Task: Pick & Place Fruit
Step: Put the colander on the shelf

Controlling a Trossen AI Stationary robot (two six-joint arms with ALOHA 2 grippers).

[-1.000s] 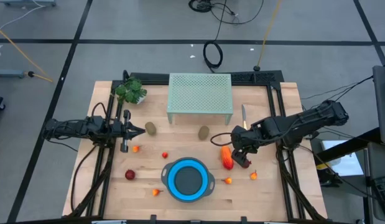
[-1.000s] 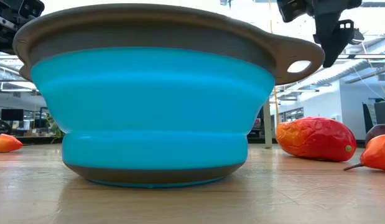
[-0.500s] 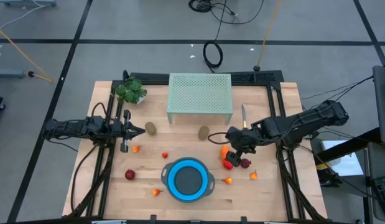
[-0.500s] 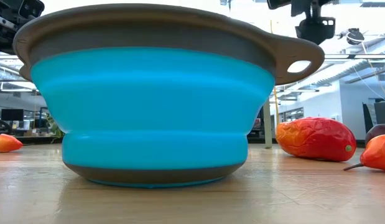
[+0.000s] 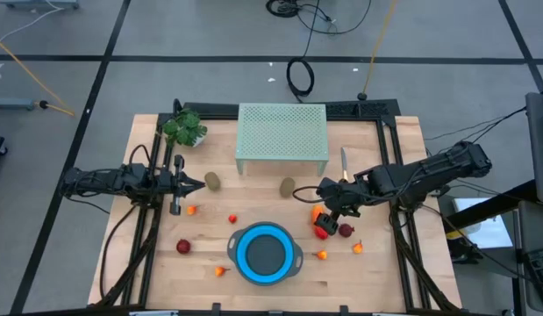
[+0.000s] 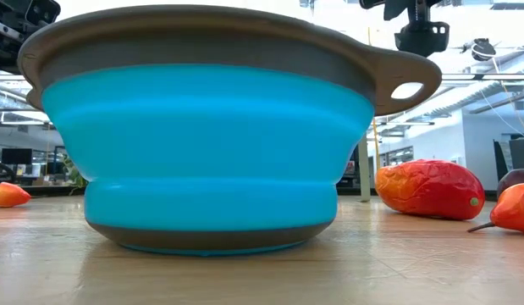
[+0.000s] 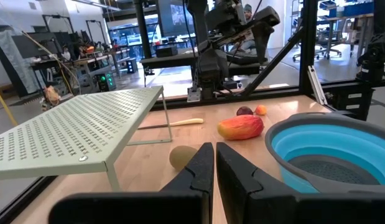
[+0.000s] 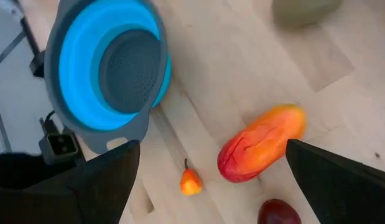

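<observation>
Blue bowl (image 8: 108, 71) sat upper left; orange-red fruit (image 8: 261, 151) lower right, small orange piece (image 8: 190, 182) and dark red one (image 8: 279, 212) below.

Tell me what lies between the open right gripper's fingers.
In the right wrist view, the long orange-red fruit lies on bare wood between the right gripper's spread fingers, a tiny orange fruit beside it.

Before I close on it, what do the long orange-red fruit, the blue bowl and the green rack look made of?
The long orange-red fruit looks like moulded plastic or rubber: glossy, with a creased skin.

The blue bowl looks like soft silicone with a stepped, collapsible wall, on a matte grey, likely harder rim and perforated base.

The green rack looks like painted sheet metal: thin, flat, evenly perforated, on slim legs.
</observation>
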